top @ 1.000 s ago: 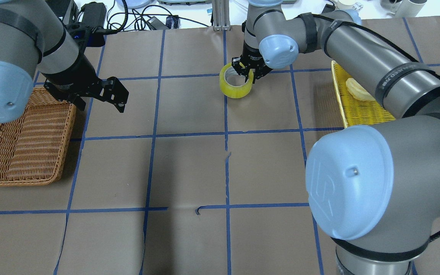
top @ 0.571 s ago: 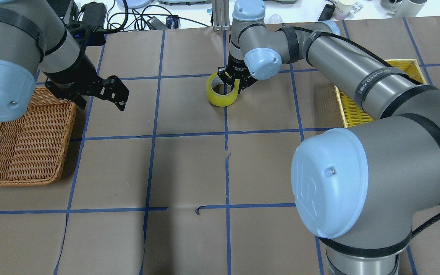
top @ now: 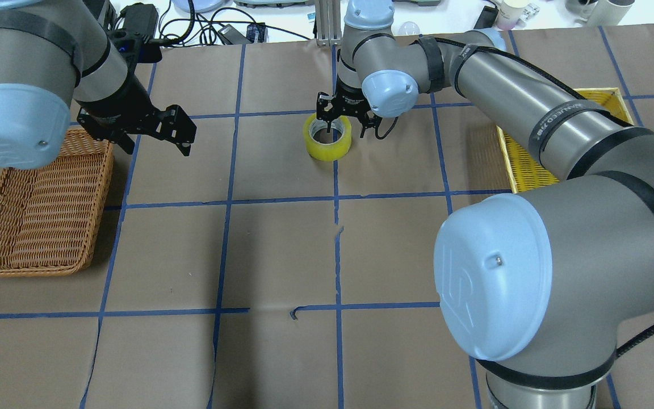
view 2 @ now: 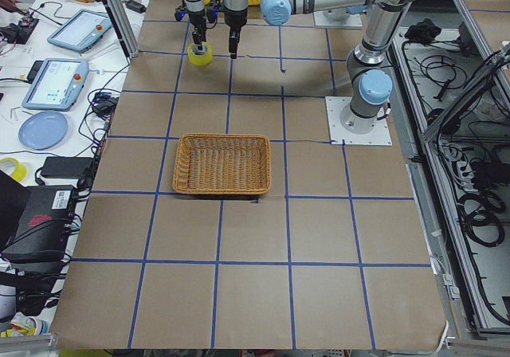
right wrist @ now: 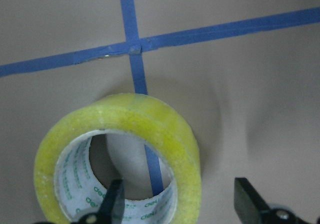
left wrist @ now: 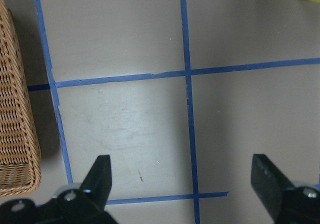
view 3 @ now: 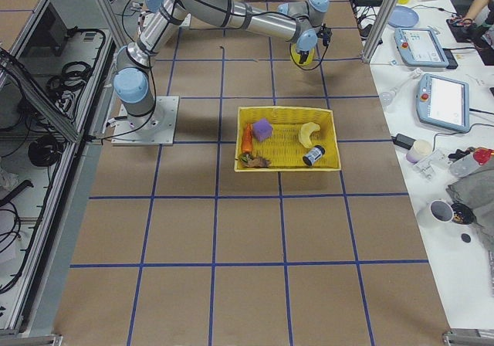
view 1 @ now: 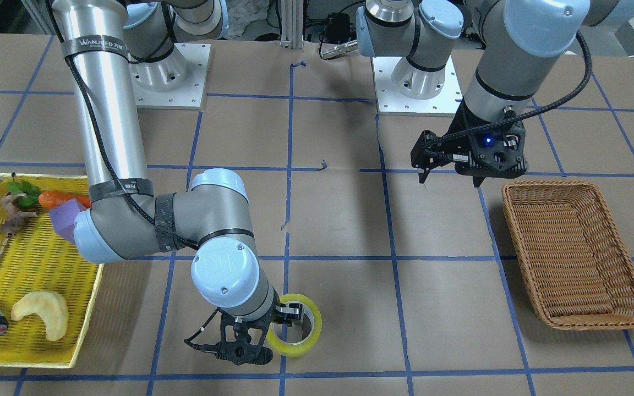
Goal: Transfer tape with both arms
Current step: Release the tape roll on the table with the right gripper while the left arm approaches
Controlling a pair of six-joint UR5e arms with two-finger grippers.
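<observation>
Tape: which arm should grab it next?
Likely left. Tape rests on the table, right claw open astride its wall, not gripping. Left claw is open, empty, beside the basket.

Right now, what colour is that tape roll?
The tape is yellow with a whitish core; the right wrist view shows it best.
</observation>
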